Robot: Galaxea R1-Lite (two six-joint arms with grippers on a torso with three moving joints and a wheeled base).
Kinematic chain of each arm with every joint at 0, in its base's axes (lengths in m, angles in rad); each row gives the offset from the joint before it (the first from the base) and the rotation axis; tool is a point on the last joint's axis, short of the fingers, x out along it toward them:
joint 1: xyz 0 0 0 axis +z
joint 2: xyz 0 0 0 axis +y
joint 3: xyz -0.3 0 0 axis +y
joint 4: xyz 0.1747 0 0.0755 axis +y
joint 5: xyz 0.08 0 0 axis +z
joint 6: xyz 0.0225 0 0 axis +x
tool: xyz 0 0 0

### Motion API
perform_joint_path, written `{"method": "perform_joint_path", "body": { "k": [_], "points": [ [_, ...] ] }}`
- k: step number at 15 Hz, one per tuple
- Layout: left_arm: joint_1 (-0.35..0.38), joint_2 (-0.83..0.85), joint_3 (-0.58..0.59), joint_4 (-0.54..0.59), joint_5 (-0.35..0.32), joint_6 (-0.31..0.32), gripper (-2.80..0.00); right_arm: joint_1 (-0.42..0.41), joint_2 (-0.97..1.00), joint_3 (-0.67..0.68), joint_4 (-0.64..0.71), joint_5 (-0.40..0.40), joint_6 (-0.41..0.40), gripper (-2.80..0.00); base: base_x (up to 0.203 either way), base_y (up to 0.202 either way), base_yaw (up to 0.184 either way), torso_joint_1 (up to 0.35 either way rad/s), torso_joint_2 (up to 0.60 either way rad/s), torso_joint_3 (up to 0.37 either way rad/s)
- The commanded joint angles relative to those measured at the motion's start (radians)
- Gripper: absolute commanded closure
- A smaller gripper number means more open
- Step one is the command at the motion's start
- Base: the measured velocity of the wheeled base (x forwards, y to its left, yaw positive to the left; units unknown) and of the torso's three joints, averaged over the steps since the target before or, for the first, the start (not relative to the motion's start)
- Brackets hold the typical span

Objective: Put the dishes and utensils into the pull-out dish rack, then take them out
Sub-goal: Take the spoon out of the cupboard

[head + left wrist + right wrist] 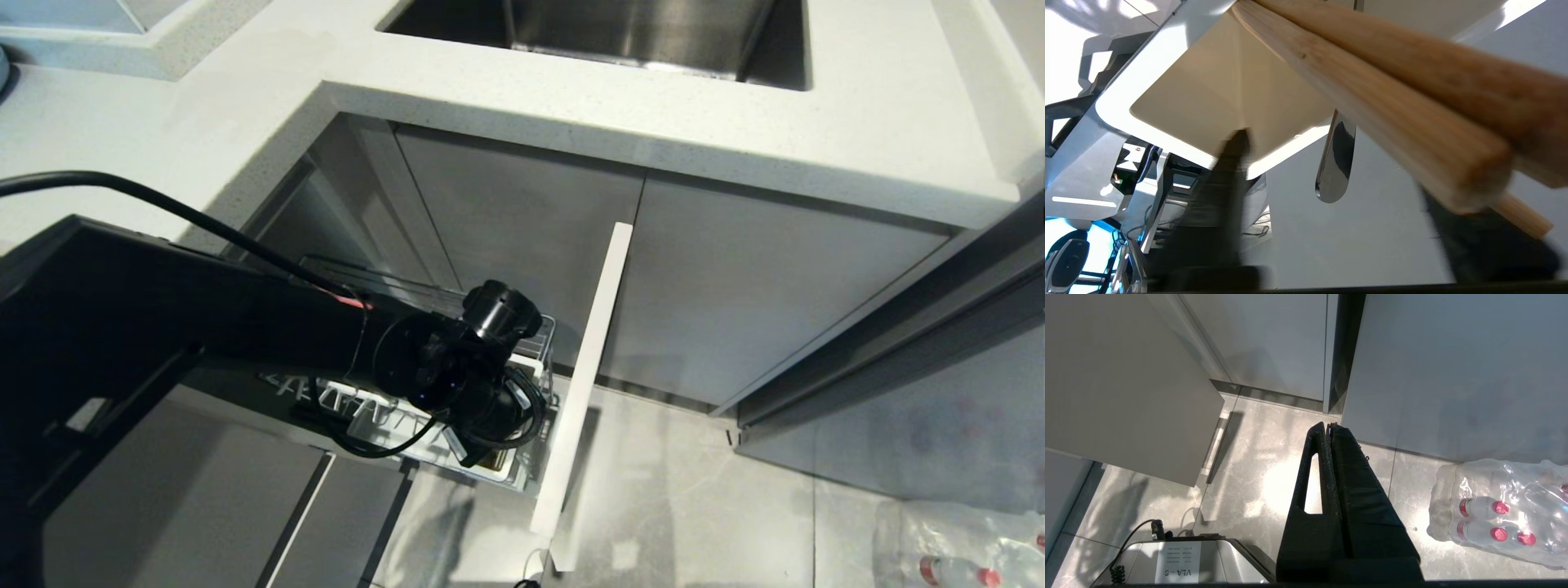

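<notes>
The left gripper [1331, 212] is hanging parted around the chopsticks [1372, 94] beside the spoon [1336, 163] in the cutlery box [1208, 98]; the right gripper [1329, 426] is sitting clenched, empty

bright, even room light; glare on the floor tiles [1274, 482], and the close-up left gripper fingers are blurred.
</notes>
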Motion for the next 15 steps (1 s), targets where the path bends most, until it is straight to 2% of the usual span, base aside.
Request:
{"method": "perform_joint_path", "body": {
  "k": [1,10,15],
  "points": [
    [0.0,-0.001,0.0,0.002,0.001,-0.006,0.0,0.0,0.001,0.002,0.001,0.0,0.0,0.0,0.0,0.0,0.0,0.0,0.0,0.0],
    [-0.005,-0.006,0.0,0.003,0.001,-0.006,0.0,0.0,0.001,0.002,-0.001,0.0,0.0,0.0,0.0,0.0,0.0,0.0,0.0,0.0],
    [-0.005,-0.072,0.0,0.009,0.006,-0.005,0.0,0.0,0.001,0.002,-0.001,0.0,0.0,0.0,0.0,0.0,0.0,0.0,0.0,0.0]
  ]
}}
